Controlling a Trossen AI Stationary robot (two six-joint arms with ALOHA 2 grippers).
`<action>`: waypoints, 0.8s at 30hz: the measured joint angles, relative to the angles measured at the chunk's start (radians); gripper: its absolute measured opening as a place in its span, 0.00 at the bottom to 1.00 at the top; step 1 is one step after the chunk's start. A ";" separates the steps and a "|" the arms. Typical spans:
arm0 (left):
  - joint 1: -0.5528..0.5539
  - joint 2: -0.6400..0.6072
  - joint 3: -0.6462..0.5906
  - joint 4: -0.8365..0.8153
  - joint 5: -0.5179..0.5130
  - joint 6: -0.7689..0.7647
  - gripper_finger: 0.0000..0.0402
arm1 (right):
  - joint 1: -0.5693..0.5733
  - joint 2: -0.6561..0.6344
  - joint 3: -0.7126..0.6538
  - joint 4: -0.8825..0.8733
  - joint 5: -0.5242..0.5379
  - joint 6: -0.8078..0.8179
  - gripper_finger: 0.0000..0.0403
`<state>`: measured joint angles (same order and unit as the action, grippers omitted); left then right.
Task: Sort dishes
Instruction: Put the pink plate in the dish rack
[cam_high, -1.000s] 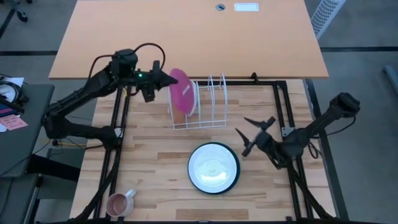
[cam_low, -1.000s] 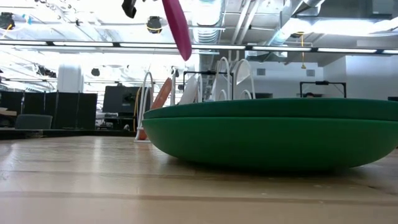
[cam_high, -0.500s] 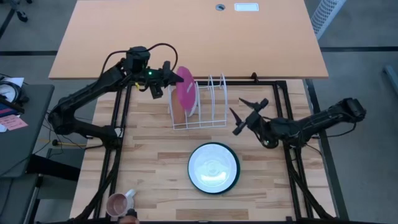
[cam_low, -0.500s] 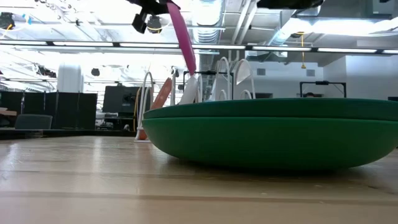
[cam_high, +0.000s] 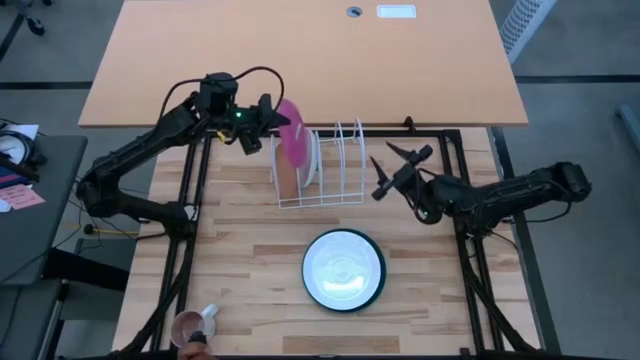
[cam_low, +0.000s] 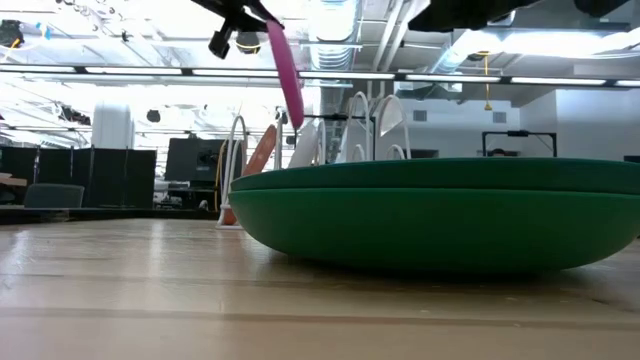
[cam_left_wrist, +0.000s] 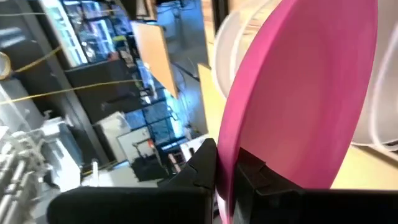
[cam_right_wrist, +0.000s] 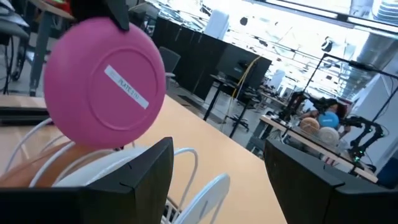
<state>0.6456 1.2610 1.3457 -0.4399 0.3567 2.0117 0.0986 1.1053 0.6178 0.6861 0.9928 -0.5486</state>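
**High view: pink plate held on edge over the rack**

High view shows the left gripper (cam_high: 268, 118) in the upper left of the frame, clamped on the rim of the pink plate (cam_high: 293, 143). The plate stands on edge above the left end of the white wire rack (cam_high: 322, 170), its faces turned toward the picture's left and right, its long axis running up and down the frame and leaning slightly. In the low view it hangs nearly upright, lower edge tipped rightward. An orange-brown plate (cam_high: 288, 181) sits in the rack's leftmost slot, a white plate (cam_high: 313, 157) just right of the pink one. The right gripper (cam_high: 394, 170), jaws spread wide and empty, sits right of centre beside the rack. At lower centre a white plate (cam_high: 343, 267) lies flat in a green plate (cam_high: 309, 287). A mug (cam_high: 190, 326) stands at the lower left.
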 joint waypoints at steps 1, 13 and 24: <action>0.000 0.000 0.000 -0.010 -0.005 0.000 0.03 | -0.006 0.000 0.000 -0.001 -0.001 0.008 0.63; -0.010 0.033 0.000 -0.024 0.026 -0.036 0.03 | -0.011 0.000 0.000 -0.005 -0.028 0.084 0.63; -0.019 0.082 -0.001 -0.038 0.015 -0.063 0.03 | 0.028 0.000 0.000 -0.026 -0.028 0.080 0.63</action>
<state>0.6270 1.3427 1.3449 -0.4782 0.3716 1.9486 0.1261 1.1057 0.6178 0.6602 0.9646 -0.4686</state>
